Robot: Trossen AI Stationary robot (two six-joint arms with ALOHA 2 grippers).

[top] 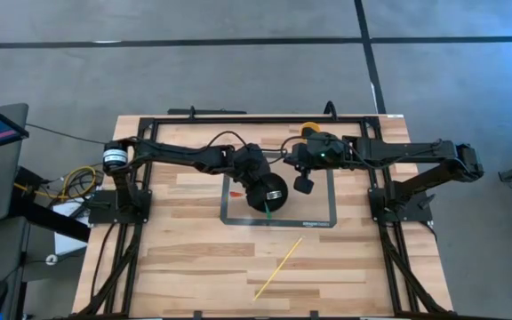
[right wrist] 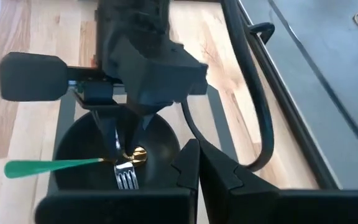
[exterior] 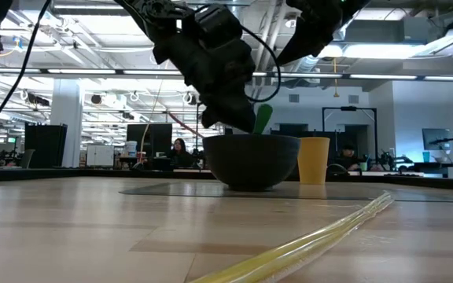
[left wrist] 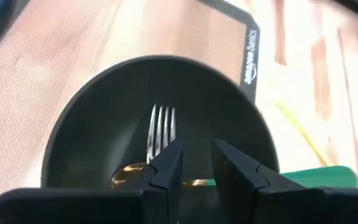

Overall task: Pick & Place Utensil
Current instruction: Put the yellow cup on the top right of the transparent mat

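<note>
While the left gripper (top: 270, 197) hangs directly over the dark bowl (top: 274, 192), its two fingers (left wrist: 166, 168) stand slightly apart with nothing clamped between them, tips well above the bowl's floor. Right beneath and just ahead of those tips lies the fork (left wrist: 160, 132), its silver tines flat on the bottom of the bowl, with a gold spoon beside it just below the fingertips. From there the spoon's green handle (right wrist: 51, 166) runs out over the bowl's rim (in the low view it pokes up beside the gripper at a tilt). The bowl sits on a grey mat (top: 323, 213) that spreads out under the gripper.

Near the left gripper, on its far side, the right gripper (top: 303, 184) hovers above the mat; its fingers (right wrist: 188, 165) are pressed together, holding nothing. A yellow cup (exterior: 314, 160) stands beyond the bowl, just beside it in the low view. A pale yellow straw (top: 278, 268) lies on the wooden table (top: 185, 258), well apart from both grippers.
</note>
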